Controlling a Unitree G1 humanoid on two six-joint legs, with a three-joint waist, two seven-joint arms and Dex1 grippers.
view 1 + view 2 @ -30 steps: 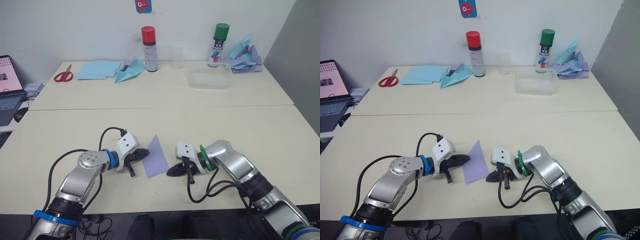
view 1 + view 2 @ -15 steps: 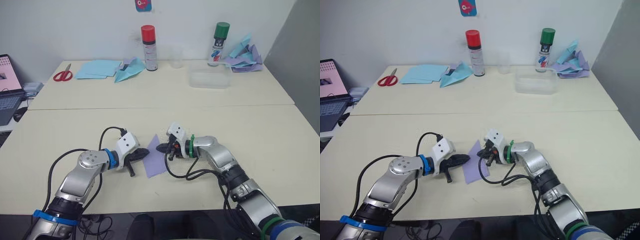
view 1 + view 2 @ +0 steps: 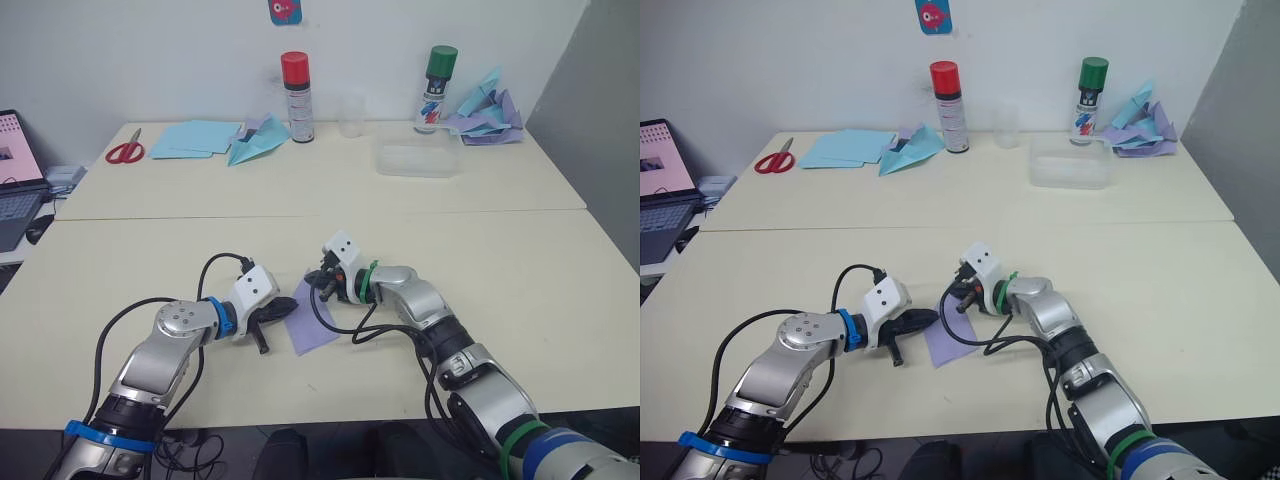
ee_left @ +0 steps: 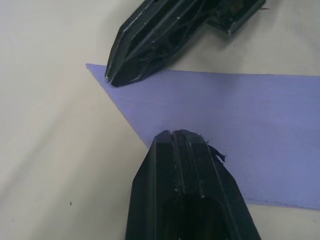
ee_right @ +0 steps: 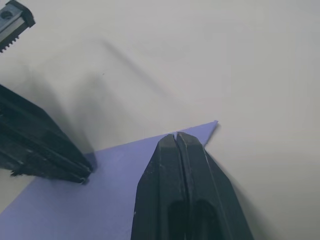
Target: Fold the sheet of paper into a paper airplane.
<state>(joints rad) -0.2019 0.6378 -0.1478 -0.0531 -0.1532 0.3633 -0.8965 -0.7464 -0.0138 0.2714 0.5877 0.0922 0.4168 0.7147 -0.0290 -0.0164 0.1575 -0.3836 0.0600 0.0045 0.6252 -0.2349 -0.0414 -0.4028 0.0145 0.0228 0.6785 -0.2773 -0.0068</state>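
1. Clear plastic forms the shallow tray [image 3: 417,160] at the table's [image 3: 520,270] far side, toward 1 o'clock from the grippers; whether it holds anything cannot be told.
2. Just behind it stand a green-capped spray can [image 3: 437,89] and, at 11 o'clock, a red-capped spray can [image 3: 296,96], with a heap of paper planes [image 3: 487,112] at the far right corner.
3. Pale blue sheets [image 3: 196,138], a blue paper plane [image 3: 254,145] and red scissors [image 3: 125,151] lie toward 10 o'clock.
4. The sheet of paper [image 3: 312,322], folded to a pointed lavender shape, lies flat on the near table between both grippers.
5. The left gripper [image 3: 284,309] has its fingers pressed together, tips resting on the paper's 9 o'clock edge.
6. The right gripper [image 3: 318,279], fingers also pressed together, touches the paper's point at 12 o'clock.
7. A second ago the right gripper sat at the paper's 3 o'clock edge; it has since swung up and over to the tip, while the left gripper has stayed put.
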